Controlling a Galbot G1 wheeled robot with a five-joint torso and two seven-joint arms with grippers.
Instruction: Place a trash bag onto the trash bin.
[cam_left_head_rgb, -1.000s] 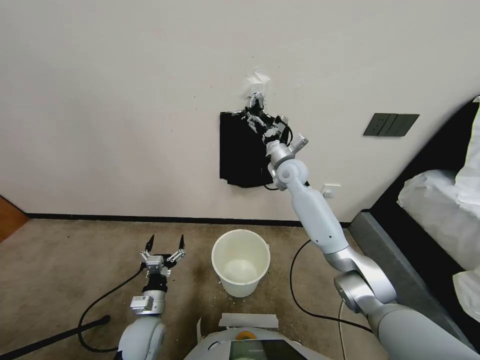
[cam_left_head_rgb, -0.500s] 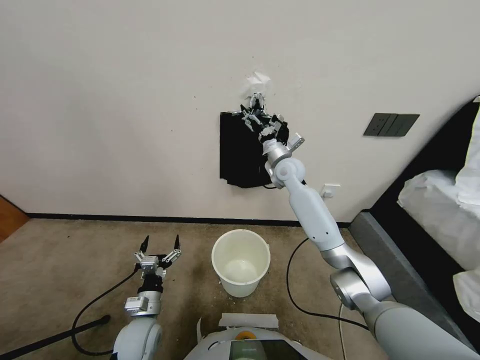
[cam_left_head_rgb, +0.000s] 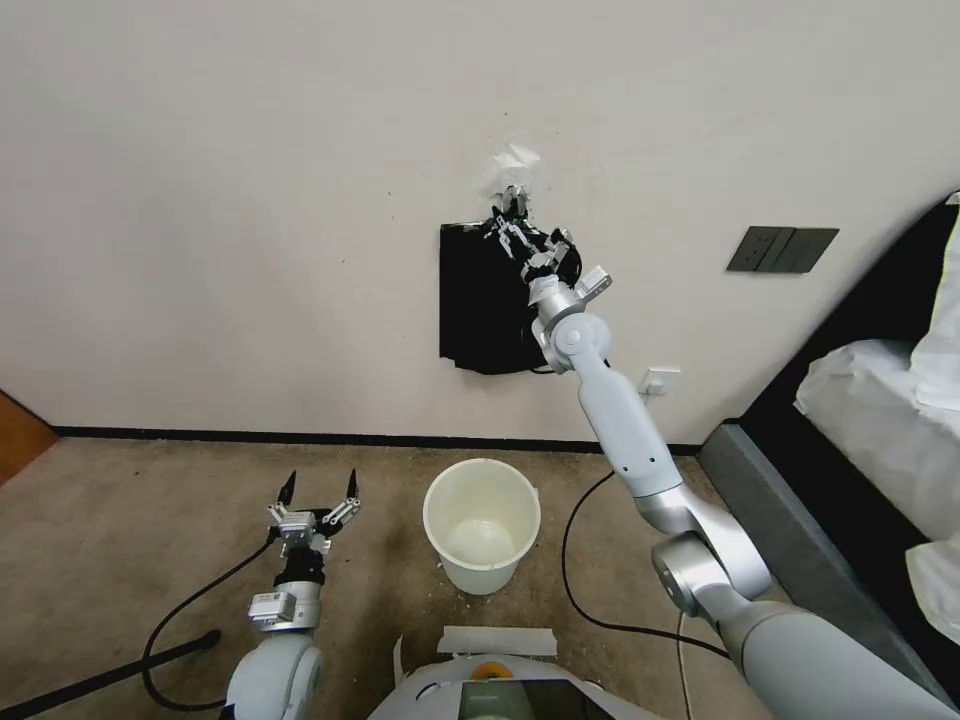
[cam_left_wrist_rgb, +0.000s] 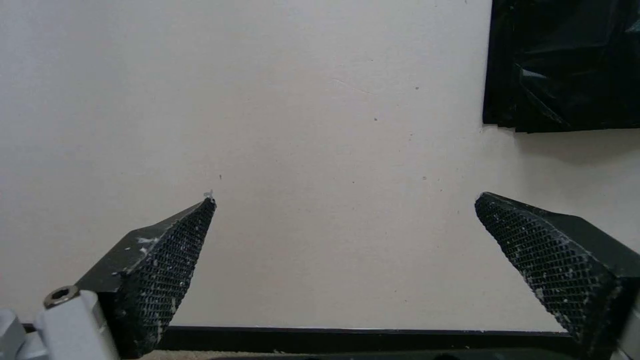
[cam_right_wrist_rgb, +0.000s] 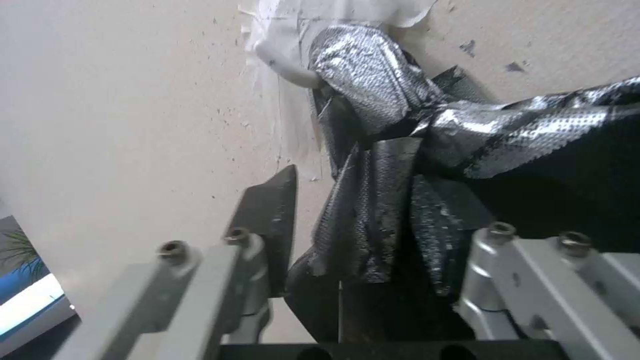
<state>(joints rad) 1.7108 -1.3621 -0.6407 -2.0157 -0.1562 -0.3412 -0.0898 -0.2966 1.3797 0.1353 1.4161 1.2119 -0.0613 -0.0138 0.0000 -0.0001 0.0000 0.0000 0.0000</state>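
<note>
The trash bin (cam_left_head_rgb: 481, 520), a cream-white round bucket, stands upright and bare inside on the carpet by the wall. Above it a black bundle of bags (cam_left_head_rgb: 480, 305) hangs from a white hook (cam_right_wrist_rgb: 287, 65) on the wall. My right gripper (cam_left_head_rgb: 507, 226) reaches up to the bundle's top; in the right wrist view my right gripper (cam_right_wrist_rgb: 357, 182) is closing, its fingers on either side of the crinkly, silvery-creased neck of the trash bag (cam_right_wrist_rgb: 380, 85). Left of the bin, my left gripper (cam_left_head_rgb: 321, 482) points up, open and holding nothing. The left wrist view shows it (cam_left_wrist_rgb: 347, 197) facing the wall.
A bed with white bedding (cam_left_head_rgb: 880, 400) and a dark frame fills the right side. Wall sockets (cam_left_head_rgb: 782, 249) sit right of the bags. Black cables (cam_left_head_rgb: 200, 600) trail over the carpet on both sides of the bin. A strip of tape (cam_left_head_rgb: 497, 640) lies before the bin.
My right gripper has shifted slightly up and left along the top of the hanging bags toward the hook. The left arm has shifted a little to the left.
</note>
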